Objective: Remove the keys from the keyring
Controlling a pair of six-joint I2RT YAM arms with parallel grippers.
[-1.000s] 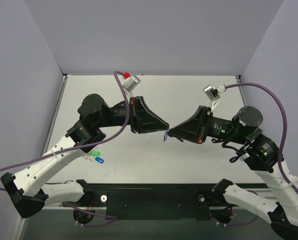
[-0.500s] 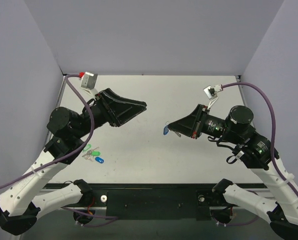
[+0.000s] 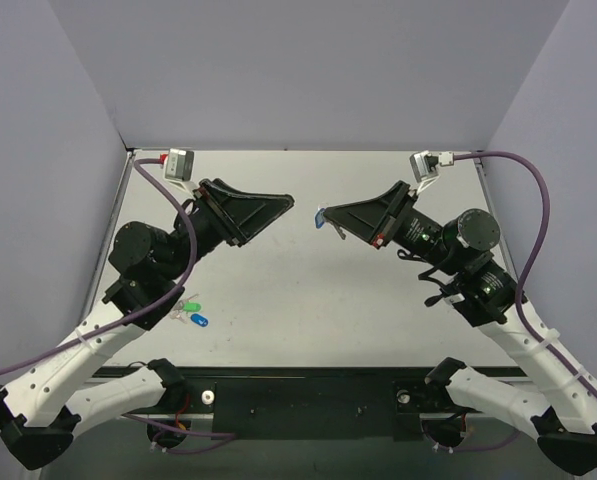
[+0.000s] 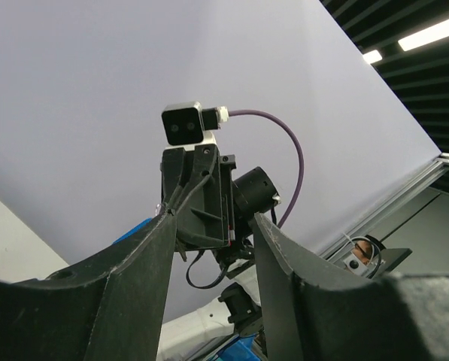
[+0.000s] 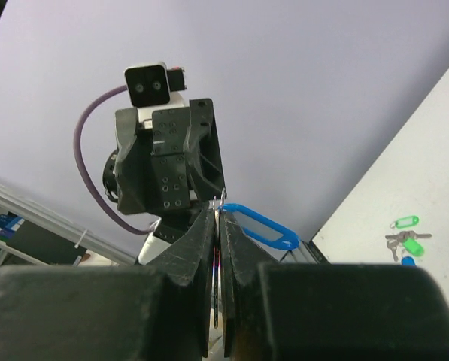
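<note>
1. Above the far half of the worktop (image 3: 308, 300), both arms are raised, tips facing each other with a clear gap between.
2. On the right, the right gripper (image 3: 329, 212) has its fingers nearly together, pinched on the keyring (image 3: 321, 217). The keyring hangs in the air, off the worktop.
3. Right wrist view: the keyring (image 5: 256, 226) shows as a light-blue oval tag sticking out to the right of the pinch. A thin metal ring (image 5: 219, 201) sits just above the fingertips. Any lettering on the tag is too small to read.
4. I can make out the key in the top view; it is small and grey, just below the right gripper's fingertips.
5. On the left, the left gripper (image 3: 286, 204) holds nothing. Its wrist view shows the left gripper (image 4: 213, 219) about half open, the right arm framed between the fingers. A sliver of blue shows past one finger.
6. Near the left arm, a bunch of green and dark blue tags (image 3: 191, 311) lies flat on the worktop, well apart from both grippers. Grey keys (image 5: 395, 241) lie among it.
</note>
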